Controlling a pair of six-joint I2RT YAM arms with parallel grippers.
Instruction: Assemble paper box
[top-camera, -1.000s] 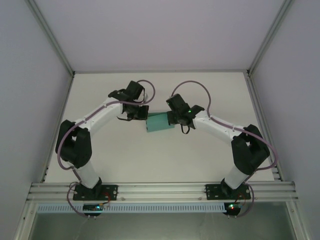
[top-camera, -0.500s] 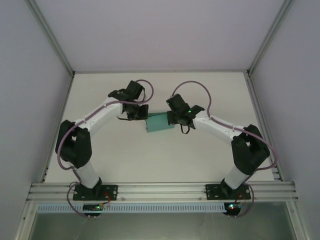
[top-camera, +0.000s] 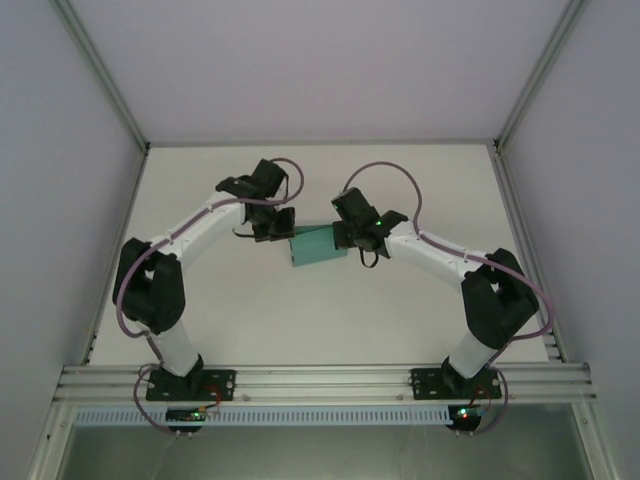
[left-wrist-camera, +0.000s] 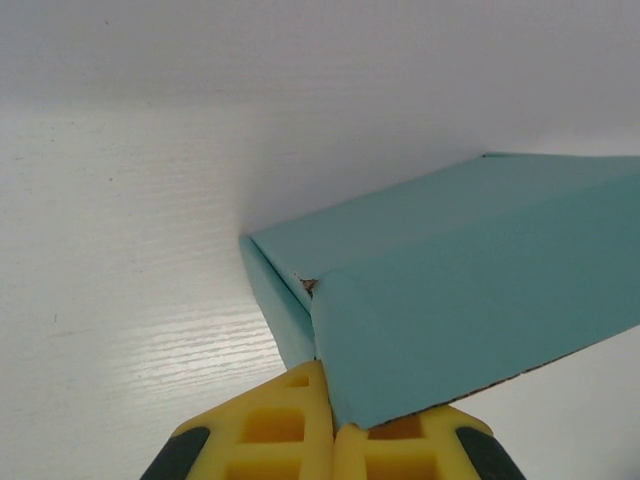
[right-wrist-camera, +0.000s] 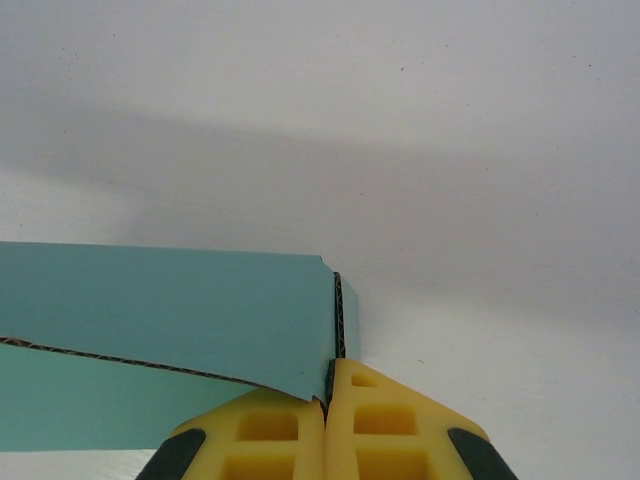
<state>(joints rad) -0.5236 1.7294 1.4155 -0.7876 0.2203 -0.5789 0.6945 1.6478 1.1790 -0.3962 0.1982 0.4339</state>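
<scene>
Mid-frame in the top view, the paper box (top-camera: 318, 248) fills the gap between the left gripper (top-camera: 285, 231) and right gripper (top-camera: 344, 240), so nothing passes there. Bare table (top-camera: 310, 315) lies open in the lower centre and upper band; 2 side walls (top-camera: 55, 200) hem both edges.

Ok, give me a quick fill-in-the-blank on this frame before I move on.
1. The paper box is ___ in colour.
2. It is held above the white table ___ the left gripper and the right gripper.
3. Both grippers' jaws stand ___.
4. Their fingers are ___ in colour.
Missing words: teal; between; shut; yellow.
</scene>
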